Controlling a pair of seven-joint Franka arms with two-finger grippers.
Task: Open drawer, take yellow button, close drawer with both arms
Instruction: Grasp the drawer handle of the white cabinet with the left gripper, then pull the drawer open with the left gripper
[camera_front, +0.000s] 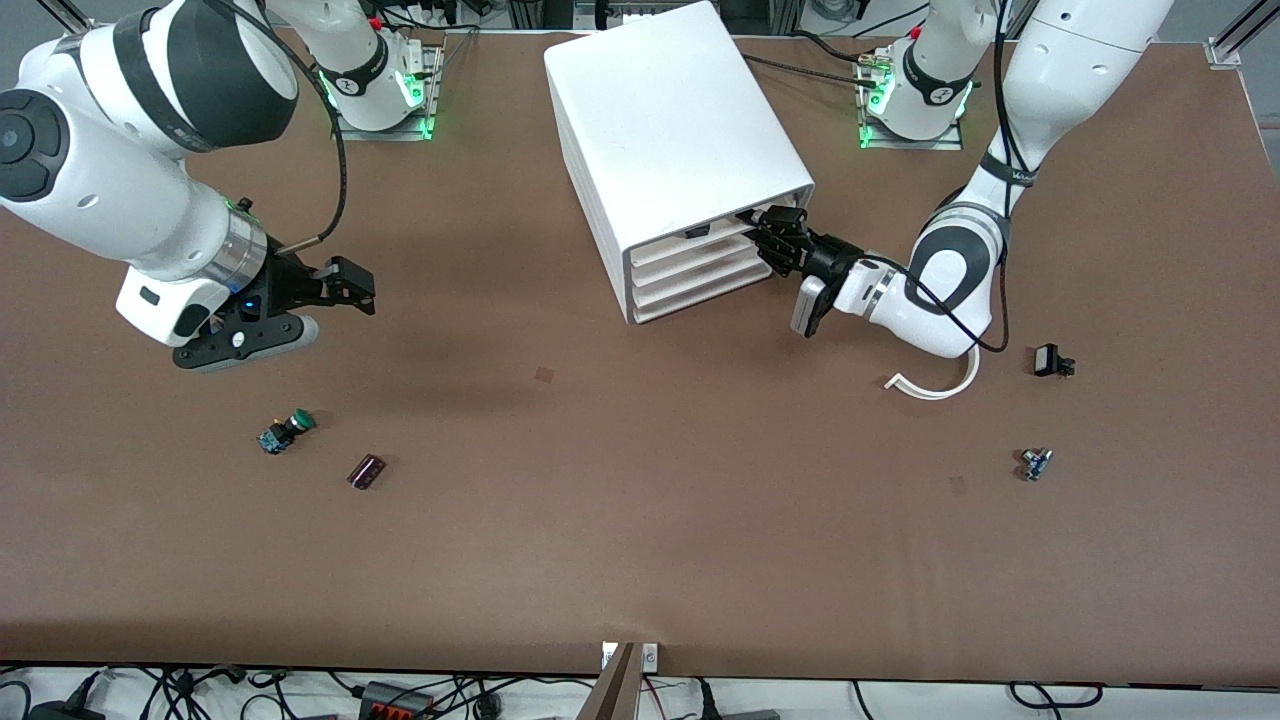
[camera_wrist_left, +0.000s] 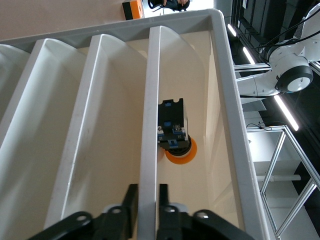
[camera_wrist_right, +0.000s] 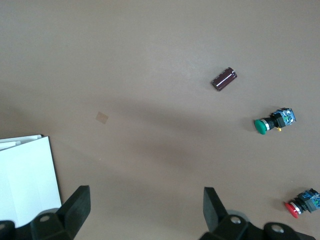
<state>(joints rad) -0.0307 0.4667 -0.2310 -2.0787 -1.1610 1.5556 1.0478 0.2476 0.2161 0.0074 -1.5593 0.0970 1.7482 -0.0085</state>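
The white cabinet (camera_front: 670, 120) stands at the middle of the table, between the two arm bases. My left gripper (camera_front: 768, 240) is at its highest drawer (camera_front: 690, 245), at the corner toward the left arm's end. In the left wrist view the left gripper (camera_wrist_left: 147, 200) is shut on the drawer's thin white front wall (camera_wrist_left: 152, 100), one finger on each face. The button (camera_wrist_left: 176, 140), with an orange cap and a black and blue body, lies inside that drawer. My right gripper (camera_front: 350, 285) hangs open and empty over bare table at the right arm's end, as the right wrist view (camera_wrist_right: 145, 200) shows.
A green-capped button (camera_front: 285, 430) and a dark brown cylinder (camera_front: 367, 471) lie near the right gripper. A red-capped button (camera_wrist_right: 302, 202) lies below it. A white curved strip (camera_front: 935, 385), a small black part (camera_front: 1050, 361) and a small blue part (camera_front: 1036, 463) lie at the left arm's end.
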